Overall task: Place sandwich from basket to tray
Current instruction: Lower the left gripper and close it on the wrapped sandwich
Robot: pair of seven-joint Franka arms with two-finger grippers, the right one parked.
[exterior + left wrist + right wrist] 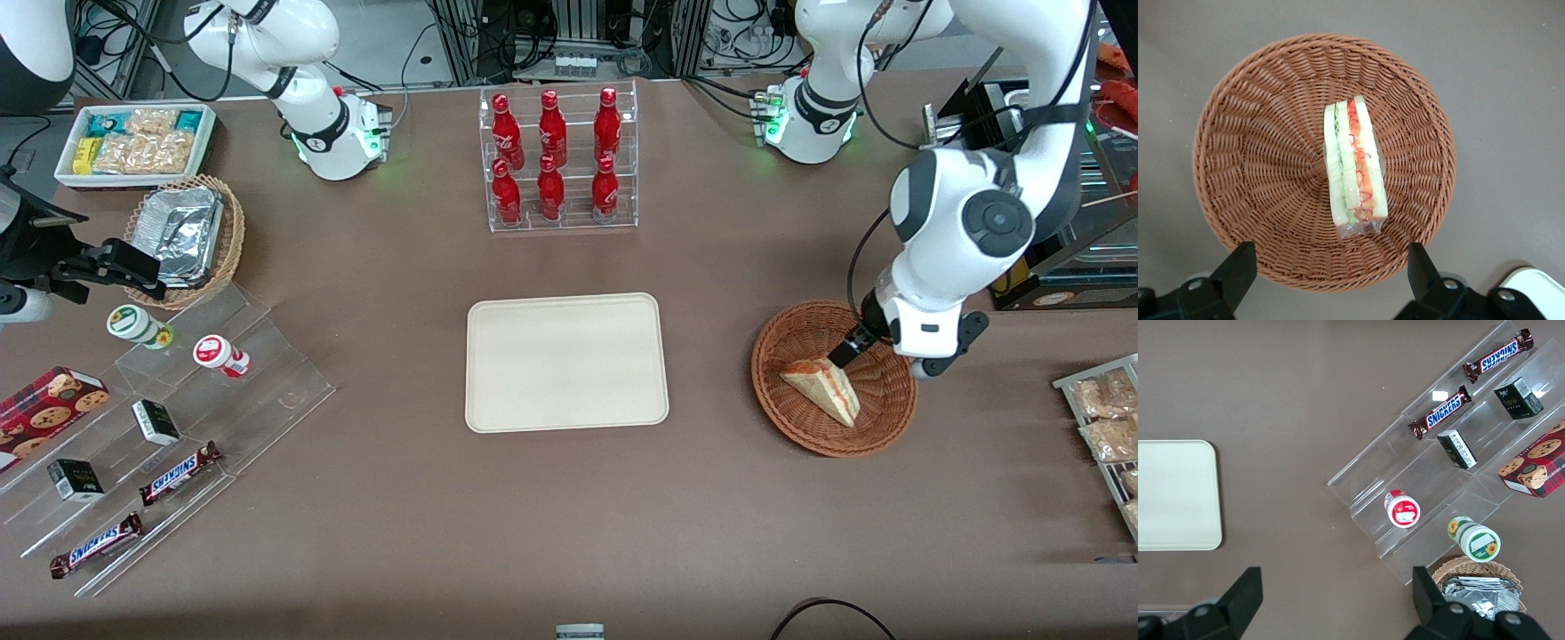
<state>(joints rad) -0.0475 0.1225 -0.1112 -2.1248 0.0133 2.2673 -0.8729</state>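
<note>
In the front view the working arm's own wrist hides most of the end effector (845,349), which hangs above the basket (787,396) with only one dark fingertip showing near the sandwich (822,388); the wrist view shows its two fingers (1237,272) spread wide, one to each side of the basket's rim, holding nothing. One sandwich lies inside the one reddish-brown basket, on its woven floor, filling layers facing up in the wrist view. One cream tray (567,363) rests on the tabletop (569,516) beside the basket, toward the parked arm's end, and six red bottles (553,153) stand in a clear rack farther from the front camera than the tray.
</note>
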